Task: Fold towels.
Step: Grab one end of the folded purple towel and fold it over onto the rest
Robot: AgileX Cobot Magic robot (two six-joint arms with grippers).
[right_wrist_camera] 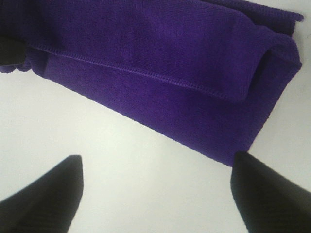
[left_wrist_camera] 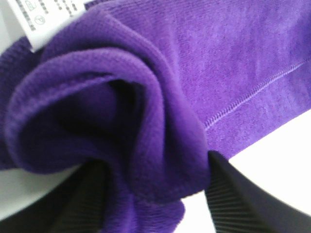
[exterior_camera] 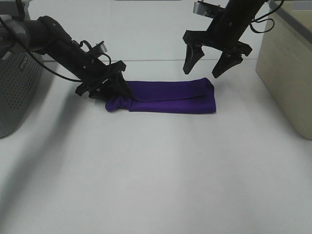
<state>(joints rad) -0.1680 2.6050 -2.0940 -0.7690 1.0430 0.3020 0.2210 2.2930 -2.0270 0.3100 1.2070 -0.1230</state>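
Towel (exterior_camera: 168, 97), purple, lies on the white table (exterior_camera: 156, 170) toward the far middle, folded into a long narrow strip running side to side; upper layer laps over the lower one, with a stitched hem along the lapped edge; right end flat and squared off, left end crumpled into a tight bunch; left gripper (exterior_camera: 114, 92) sits low at that left end, closing on the bunch; in the left wrist view the cloth is between its two black fingers (left_wrist_camera: 243, 199) and bulges out above them; a white label (left_wrist_camera: 46, 19) with printed care marks shows at the towel's edge in that view, print too blurred to read; right gripper (exterior_camera: 201, 73) hangs above the right end of the towel, jaws spread wide, holding nothing and not touching the cloth; in the right wrist view its tips (right_wrist_camera: 272, 194) frame bare table just beside the towel's (right_wrist_camera: 160, 82) near edge and corner; grey box (exterior_camera: 14, 92) with a perforated side stands at the left edge of the table beside the left arm, inside hidden; beige box (exterior_camera: 287, 73) stands at the right edge, only partly in frame, contents cannot be told; towel is in neither box, flat on the table between them and well apart from both.
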